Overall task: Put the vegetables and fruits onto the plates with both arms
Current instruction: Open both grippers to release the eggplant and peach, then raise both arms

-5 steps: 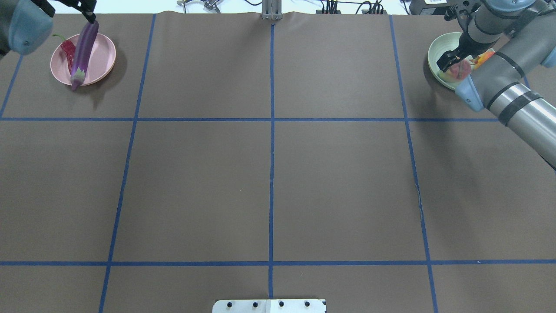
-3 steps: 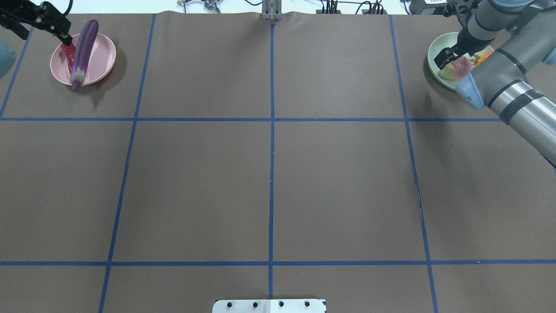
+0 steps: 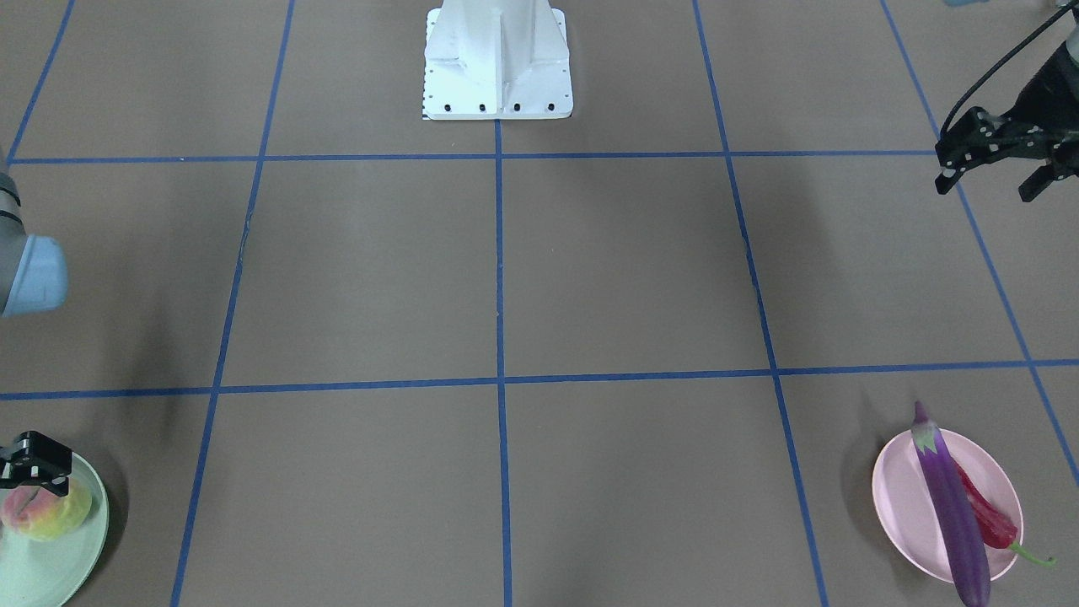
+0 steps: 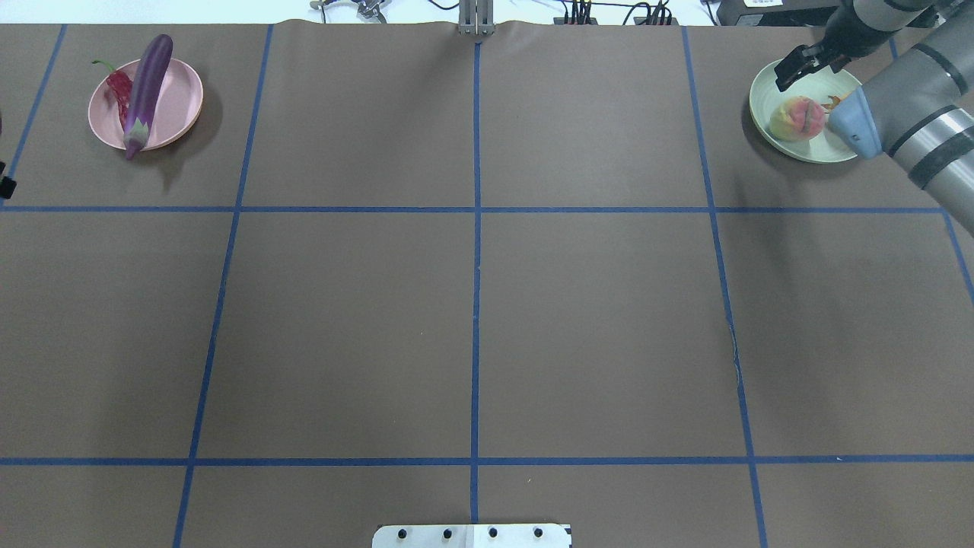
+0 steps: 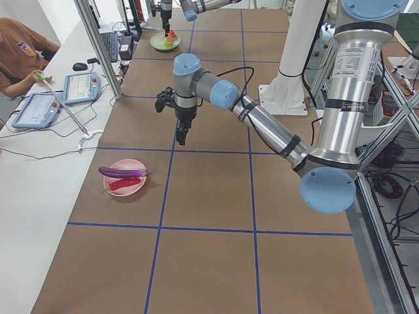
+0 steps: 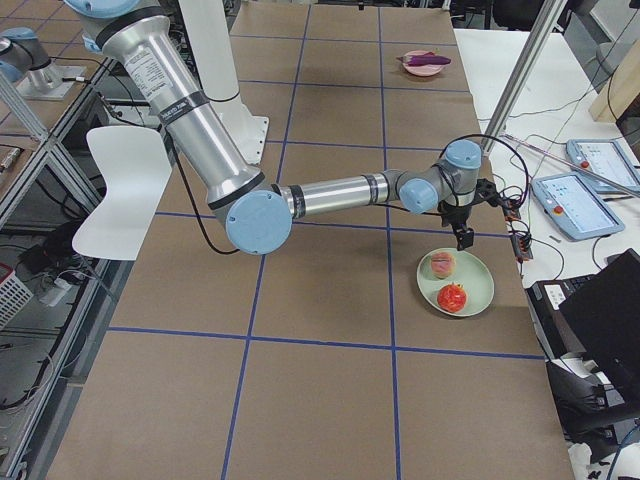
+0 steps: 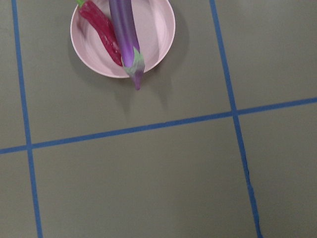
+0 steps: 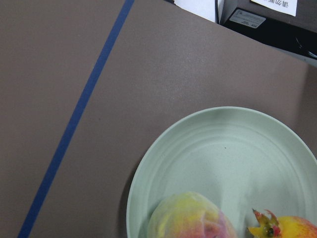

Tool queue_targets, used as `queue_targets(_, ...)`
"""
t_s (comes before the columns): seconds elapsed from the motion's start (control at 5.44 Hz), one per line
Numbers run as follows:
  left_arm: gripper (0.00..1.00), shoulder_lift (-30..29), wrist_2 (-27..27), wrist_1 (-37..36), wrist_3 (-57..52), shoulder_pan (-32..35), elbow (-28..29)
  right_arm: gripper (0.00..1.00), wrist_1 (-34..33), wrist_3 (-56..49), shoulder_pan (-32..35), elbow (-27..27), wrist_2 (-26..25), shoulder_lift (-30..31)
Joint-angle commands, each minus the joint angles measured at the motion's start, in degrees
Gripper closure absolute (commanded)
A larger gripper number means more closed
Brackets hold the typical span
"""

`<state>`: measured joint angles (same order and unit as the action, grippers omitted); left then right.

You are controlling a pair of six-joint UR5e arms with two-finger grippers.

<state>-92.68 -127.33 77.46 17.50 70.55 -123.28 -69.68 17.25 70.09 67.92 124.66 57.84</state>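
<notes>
The purple eggplant (image 4: 147,87) and the red chili (image 4: 118,85) lie on the pink plate (image 4: 183,103) at the far left; they also show in the left wrist view, eggplant (image 7: 124,29) and chili (image 7: 101,29). The peach (image 4: 797,119) and the pomegranate (image 6: 452,297) lie on the mint green plate (image 4: 761,99) at the far right. My left gripper (image 3: 990,185) is open and empty, well back from the pink plate (image 3: 902,506). My right gripper (image 4: 799,67) is open and empty, just above the green plate's far rim, clear of the peach.
Brown table cover with a blue tape grid. The white robot base (image 3: 497,59) stands at the near middle edge. An operator, tablets and cables (image 5: 65,91) lie beyond the far edge. My right arm's wrist (image 4: 856,125) hangs over the green plate and hides most of the pomegranate.
My left gripper has left the eggplant and pulled back from the pink plate, off the overhead view's left edge. My right gripper has let go of the peach and risen away from it.
</notes>
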Motion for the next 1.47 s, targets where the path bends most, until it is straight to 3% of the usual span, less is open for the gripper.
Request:
queue_targets(0.0,0.00,5.8,0.0,0.2,-9.5,0.1,-0.1,0.01,-13.2,-0.2,6.9,14.4,10.1,6.4)
queue_targets(0.18,0.00,7.9,0.1,1.2,-14.8,0.7,1.8,0.01,-22.3,-0.8,8.0,23.5,10.7,10.1)
queue_targets(0.37,0.00,7.8,-0.4,4.1,-15.3,4.6,5.2,0.01,-24.4,-5.5,9.4,27.2,11.6,15.3)
queue_targets(0.74,0.00,7.2,-2.5,6.6,-15.2,8.7,10.0,0.01,-24.0,-14.7,16.1,27.4,15.5,24.5)
queue_targets(1.1,0.00,8.4,-4.2,6.5,-15.0,11.9,11.9,0.01,-23.4,-14.8,18.1,28.3,15.3,31.0)
queue_targets(1.29,0.00,8.7,-4.2,6.7,-15.2,12.1,16.7,0.00,-23.1,-14.9,18.0,28.2,15.3,33.0)
